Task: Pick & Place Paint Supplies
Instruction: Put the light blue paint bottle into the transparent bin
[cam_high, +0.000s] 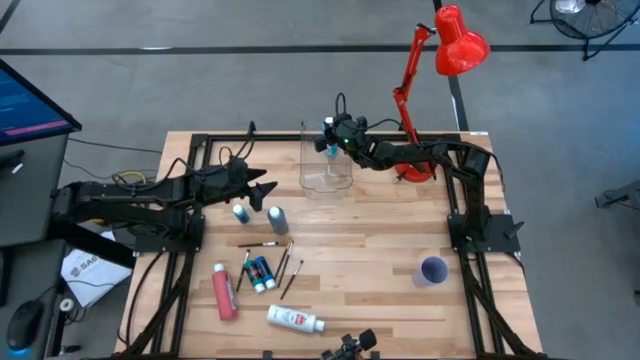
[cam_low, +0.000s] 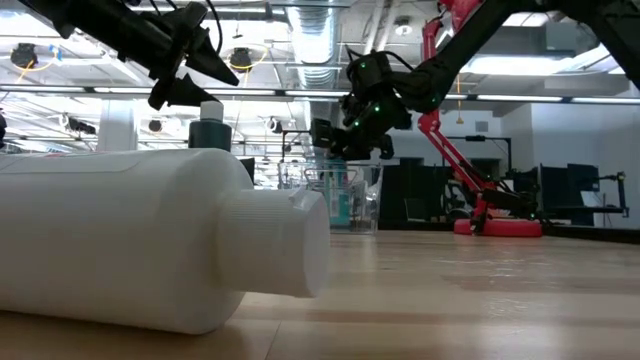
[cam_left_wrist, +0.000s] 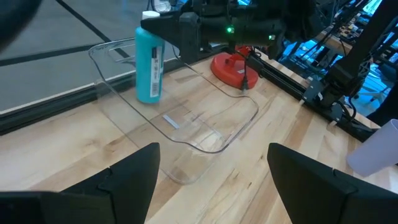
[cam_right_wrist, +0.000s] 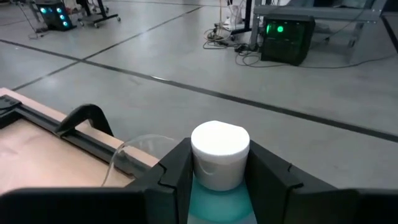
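The right gripper (cam_high: 332, 140) holds a light blue paint bottle (cam_left_wrist: 149, 59) with a white cap (cam_right_wrist: 220, 149). Its two fingers are closed on the bottle just under the cap, one on each side. The bottle hangs upright over the far edge of the clear box (cam_high: 326, 158); its lower part seems to be inside the box, but I cannot tell if it touches the bottom. The box looks otherwise empty.

The left gripper (cam_high: 262, 190) is above the table, to the left of the box, with its fingers wide apart and nothing between them. Just beside it stand a grey bottle (cam_high: 277, 220) and a small blue-green bottle (cam_high: 241, 212).

Nearer the front edge lie a pink-red tube (cam_high: 224, 291), a white bottle (cam_high: 294, 319), two small blue-green tubes (cam_high: 260, 273) and some thin dark paintbrushes (cam_high: 285, 262). A small purple cup (cam_high: 433, 271) stands well apart on the right side. The base of a red lamp (cam_high: 416, 172) stands behind the right arm.
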